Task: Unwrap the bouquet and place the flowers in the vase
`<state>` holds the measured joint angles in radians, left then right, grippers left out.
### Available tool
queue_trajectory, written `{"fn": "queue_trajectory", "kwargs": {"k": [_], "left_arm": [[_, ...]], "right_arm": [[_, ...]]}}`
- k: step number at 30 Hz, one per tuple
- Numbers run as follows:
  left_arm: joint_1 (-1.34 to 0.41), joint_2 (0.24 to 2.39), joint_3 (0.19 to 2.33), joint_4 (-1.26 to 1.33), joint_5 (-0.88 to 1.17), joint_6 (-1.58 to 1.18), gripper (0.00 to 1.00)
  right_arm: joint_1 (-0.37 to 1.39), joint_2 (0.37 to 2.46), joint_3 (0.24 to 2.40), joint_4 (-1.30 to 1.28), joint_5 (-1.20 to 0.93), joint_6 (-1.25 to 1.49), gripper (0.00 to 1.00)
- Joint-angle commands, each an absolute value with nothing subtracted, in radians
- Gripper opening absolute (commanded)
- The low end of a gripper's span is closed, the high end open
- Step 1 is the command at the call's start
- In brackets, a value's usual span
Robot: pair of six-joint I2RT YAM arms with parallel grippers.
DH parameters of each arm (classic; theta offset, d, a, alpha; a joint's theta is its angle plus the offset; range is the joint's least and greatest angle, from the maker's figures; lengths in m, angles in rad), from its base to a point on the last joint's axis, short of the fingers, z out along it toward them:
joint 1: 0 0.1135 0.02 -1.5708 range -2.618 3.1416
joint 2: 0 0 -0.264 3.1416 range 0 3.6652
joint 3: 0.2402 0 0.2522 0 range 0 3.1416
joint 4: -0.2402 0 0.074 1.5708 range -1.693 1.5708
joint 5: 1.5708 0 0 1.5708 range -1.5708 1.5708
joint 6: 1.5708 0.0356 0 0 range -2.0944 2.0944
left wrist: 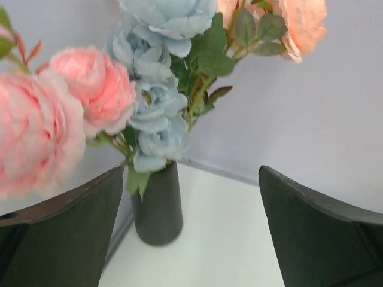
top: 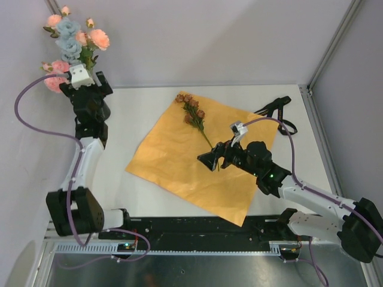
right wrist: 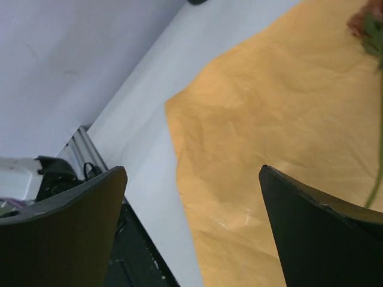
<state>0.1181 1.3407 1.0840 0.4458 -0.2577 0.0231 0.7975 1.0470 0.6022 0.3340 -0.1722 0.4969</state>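
Standing in the vase [left wrist: 157, 209], upper left corner of the top view: pink and pale blue flowers [left wrist: 152, 113], stems down in the dark tube, blooms and leaves spread above its rim. The vase is upright on the white table [top: 137, 113], close to the back wall.

Left gripper [left wrist: 191, 173]: jaws wide, nothing between them. The vase shows in the gap, nearer the left finger [left wrist: 66, 233] and beyond the tips, apart from them as far as the wrist view shows.

Paper [top: 179, 161]: orange sheet, opened out flat and lying diamond-wise at the centre of the table, lightly creased. Its lower corner reaches the near edge.

Brown stem [top: 192, 112]: one stem with brownish blooms and green leaves, lying on the upper part of the paper. Blooms point to the upper centre of the frame; the thin stalk runs down and right.

Right gripper [top: 208, 160]: jaws wide, holding nothing, high over the paper at centre right. The stalk's end lies well below the tips, not touching them.

Ribbon [top: 278, 110]: black strap, upper right of the table, just off the paper's right corner.
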Motion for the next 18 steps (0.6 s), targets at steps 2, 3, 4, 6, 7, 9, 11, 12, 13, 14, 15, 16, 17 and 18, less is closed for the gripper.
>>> {"fn": "queue_trajectory", "kwargs": {"k": [2, 3, 4, 6, 7, 9, 11, 12, 13, 14, 15, 16, 17, 18], "left_arm": [[0.107, 1.133, 1.079, 0.111, -0.194, -0.187, 0.99], [0.106, 1.095, 1.089, 0.017, -0.186, -0.212, 0.99], [0.106, 1.065, 1.093, -0.047, -0.163, -0.243, 1.0], [0.106, 0.985, 1.072, -0.14, -0.095, -0.284, 1.0], [0.106, 0.936, 1.044, -0.165, -0.036, -0.306, 1.0], [0.104, 0.837, 0.978, -0.189, 0.071, -0.369, 1.0], [0.093, 0.736, 0.905, -0.196, 0.161, -0.447, 1.0], [0.085, 0.695, 0.875, -0.196, 0.203, -0.481, 1.0], [0.072, 0.667, 0.841, -0.198, 0.252, -0.502, 1.0], [0.061, 0.642, 0.818, -0.199, 0.287, -0.515, 1.0], [0.05, 0.624, 0.789, -0.204, 0.325, -0.525, 1.0], [0.039, 0.603, 0.764, -0.208, 0.35, -0.533, 0.99], [0.024, 0.586, 0.733, -0.211, 0.372, -0.539, 1.0], [0.017, 0.565, 0.701, -0.215, 0.387, -0.54, 1.0]], "right_arm": [[0.745, 1.072, 0.633, 0.255, -0.082, 0.544, 0.99], [0.733, 1.082, 0.635, 0.246, -0.079, 0.546, 0.99], [0.724, 1.097, 0.642, 0.235, -0.074, 0.548, 0.99], [0.708, 1.128, 0.658, 0.205, -0.054, 0.545, 0.97], [0.702, 1.142, 0.667, 0.188, -0.039, 0.54, 0.95], [0.695, 1.189, 0.693, 0.157, -0.012, 0.515, 0.93], [0.685, 1.24, 0.734, 0.121, 0.031, 0.482, 0.87], [0.682, 1.263, 0.758, 0.109, 0.045, 0.463, 0.84], [0.679, 1.295, 0.776, 0.103, 0.06, 0.448, 0.8], [0.678, 1.323, 0.799, 0.097, 0.07, 0.431, 0.76], [0.676, 1.359, 0.817, 0.094, 0.082, 0.418, 0.73], [0.675, 1.39, 0.842, 0.091, 0.09, 0.398, 0.7], [0.675, 1.43, 0.865, 0.089, 0.096, 0.383, 0.68], [0.673, 1.46, 0.892, 0.088, 0.1, 0.364, 0.65]]}}
